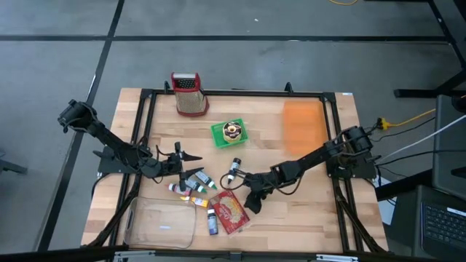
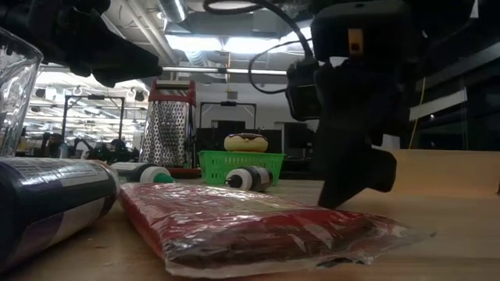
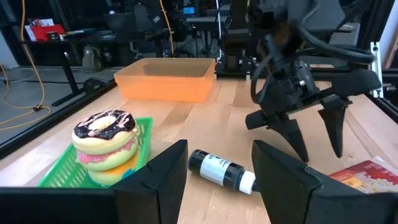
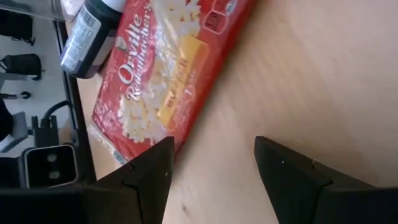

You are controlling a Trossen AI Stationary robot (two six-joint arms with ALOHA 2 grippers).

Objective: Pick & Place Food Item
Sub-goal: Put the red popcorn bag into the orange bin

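My right end effector (image 1: pixel 253 201) hangs with its dark fingers spread, holding nothing, just above the bare wooden table (image 1: pixel 306 211). Just beside it lies the flat red popcorn packet (image 1: pixel 230 212), glossy and crinkled in its clear wrap. A dark bottle (image 1: pixel 212 220) touches its edge. My left end effector (image 1: pixel 191 156) is also spread and empty, near small bottles (image 1: pixel 195 182). Farther stand the green basket (image 1: pixel 228 132) with a doughnut, the metal grater (image 1: pixel 187 93) and the orange tray (image 1: pixel 302 124).

Metal grater (image 1: pixel 188 93) stands upright at table's far edge, w/ orange bin (image 1: pixel 302 125) farther along. Clear container (image 1: pixel 160 223) sits at near edge.
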